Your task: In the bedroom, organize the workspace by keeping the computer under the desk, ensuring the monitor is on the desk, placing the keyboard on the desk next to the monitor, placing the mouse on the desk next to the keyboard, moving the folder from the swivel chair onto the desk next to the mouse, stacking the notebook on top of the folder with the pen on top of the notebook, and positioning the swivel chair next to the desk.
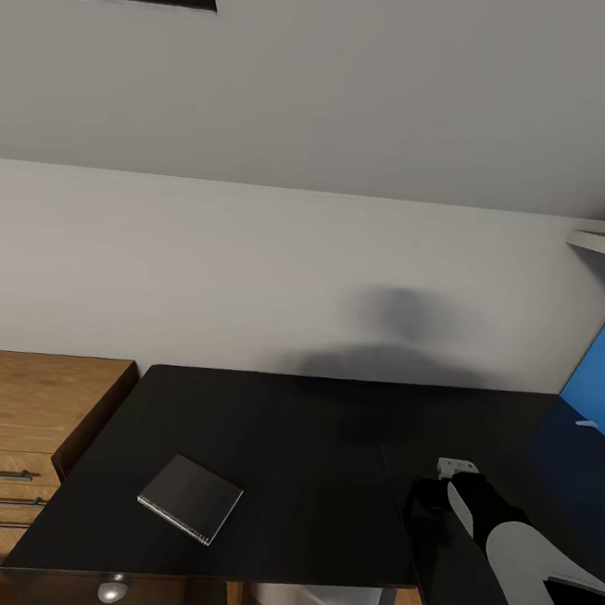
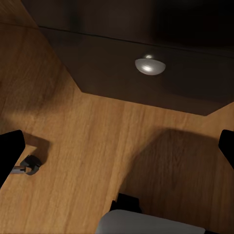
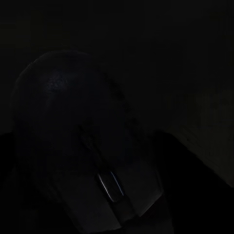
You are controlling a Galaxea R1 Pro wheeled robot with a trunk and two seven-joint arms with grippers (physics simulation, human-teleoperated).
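My right claw (image 1: 430, 502) hangs low over the desk (image 1: 326, 435) toward its right end, and whether it is spread or pinched I cannot tell in the dark. The mouse (image 3: 83, 146) looms just before its camera. My left claw (image 2: 117, 151) is spread wide above the wooden floor (image 2: 87, 146), facing a desk drawer with a silver knob (image 2: 149, 65). The notebook (image 1: 190, 497) lies flat near the desk's front-left corner. A blue panel (image 1: 602, 381) leans at the far right end.

Black desk (image 1: 307, 433), dark grey notebook (image 1: 191, 497)
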